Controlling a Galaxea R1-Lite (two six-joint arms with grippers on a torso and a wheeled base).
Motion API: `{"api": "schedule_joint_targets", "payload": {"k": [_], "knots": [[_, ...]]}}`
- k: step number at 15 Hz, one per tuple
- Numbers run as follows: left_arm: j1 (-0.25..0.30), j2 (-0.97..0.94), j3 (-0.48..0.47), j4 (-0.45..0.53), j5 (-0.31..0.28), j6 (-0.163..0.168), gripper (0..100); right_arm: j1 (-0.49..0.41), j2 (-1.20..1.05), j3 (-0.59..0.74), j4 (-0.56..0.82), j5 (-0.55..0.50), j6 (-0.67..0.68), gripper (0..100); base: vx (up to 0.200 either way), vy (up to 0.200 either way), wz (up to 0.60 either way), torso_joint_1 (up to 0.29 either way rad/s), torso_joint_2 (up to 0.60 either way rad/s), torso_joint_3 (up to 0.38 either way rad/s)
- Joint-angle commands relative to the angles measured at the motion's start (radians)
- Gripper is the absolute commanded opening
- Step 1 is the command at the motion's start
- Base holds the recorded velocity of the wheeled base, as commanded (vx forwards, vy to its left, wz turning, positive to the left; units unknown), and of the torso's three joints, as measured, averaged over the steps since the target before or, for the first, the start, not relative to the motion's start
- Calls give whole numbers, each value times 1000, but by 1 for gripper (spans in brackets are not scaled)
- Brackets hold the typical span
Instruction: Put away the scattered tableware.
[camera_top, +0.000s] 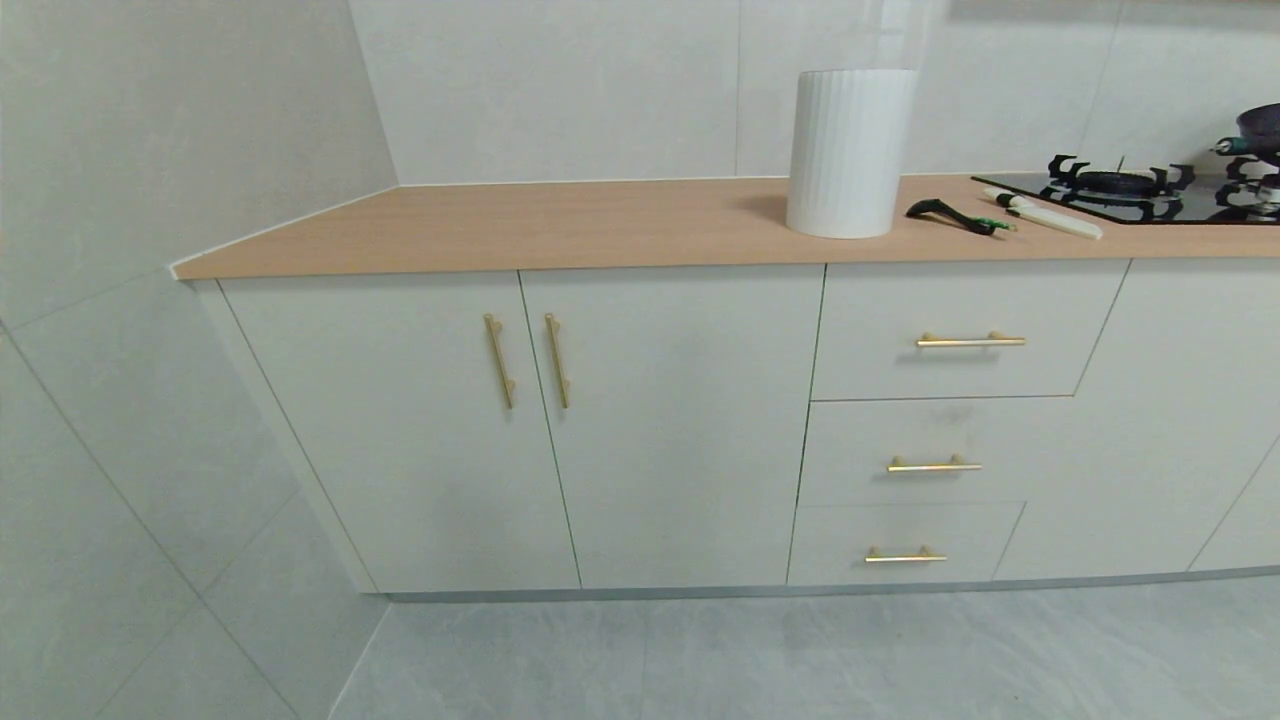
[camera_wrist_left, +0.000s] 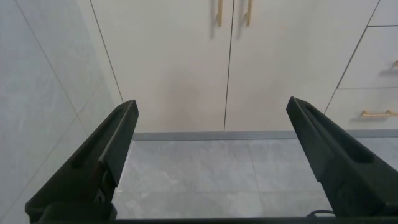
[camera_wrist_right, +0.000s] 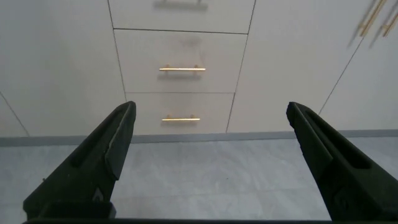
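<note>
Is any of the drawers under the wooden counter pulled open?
No, the three drawers below the counter all sit flush with the cabinet front, shut.

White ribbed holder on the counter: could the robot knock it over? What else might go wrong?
Possibly. The peeler and white knife lie beside the white ribbed holder, so an arm reaching for them might bump it. The knife lies along the edge of the gas hob and could slide onto it. The left gripper and right gripper, both open, sit low facing the cabinet fronts; lifting them might catch the countertop edge.
</note>
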Motion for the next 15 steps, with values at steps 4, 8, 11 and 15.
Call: {"api": "schedule_joint_targets", "payload": {"k": [4,8,11,15], "knots": [[0,1,0,1,1,-2,100,5,-5,20,-1,97,91,100,0,0,0,0,0,0],[0,1,0,1,1,-1,100,6,-5,20,-1,95,86,100,0,0,0,0,0,0],[0,1,0,1,-1,1,100,5,-5,20,-1,95,84,100,0,0,0,0,0,0],[0,1,0,1,-1,-2,100,5,-5,20,-1,95,86,100,200,0,0,4,2,7]]}}
